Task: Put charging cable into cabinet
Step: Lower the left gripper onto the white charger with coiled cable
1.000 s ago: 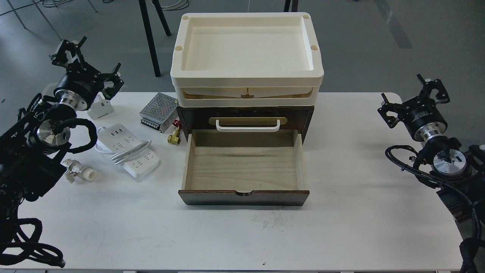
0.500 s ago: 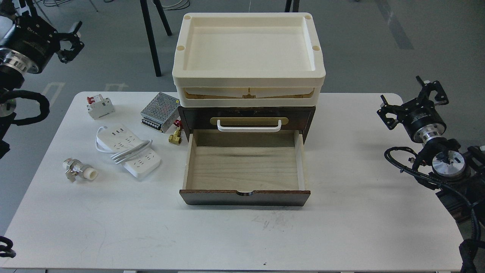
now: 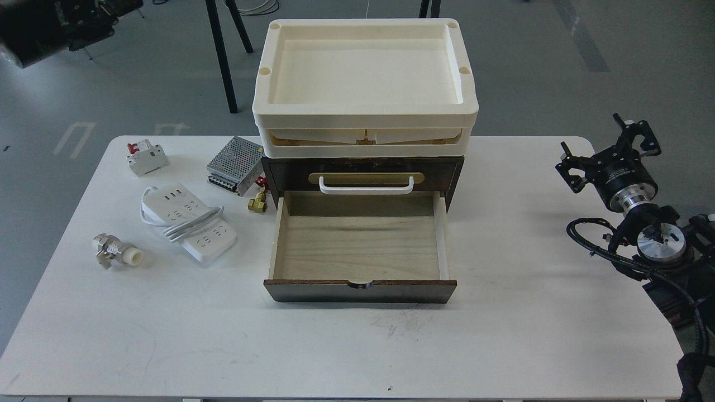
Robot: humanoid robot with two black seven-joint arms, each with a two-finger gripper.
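Charging cable (image 3: 188, 222): flat white plastic strip, thick cord looped round it, lying on the matte white desk (image 3: 503, 335); far across from the right claw (image 3: 609, 146), whose fingers stand apart; cabinet (image 3: 362, 234) between them, dark wood, pale drawer pulled out; left claw (image 3: 84, 17) blurred, state unclear.

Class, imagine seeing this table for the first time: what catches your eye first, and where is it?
The dark cabinet at centre, its pale drawer pulled open and empty, cream trays stacked on top. Left of it lies the white charging cable, untouched among small parts.
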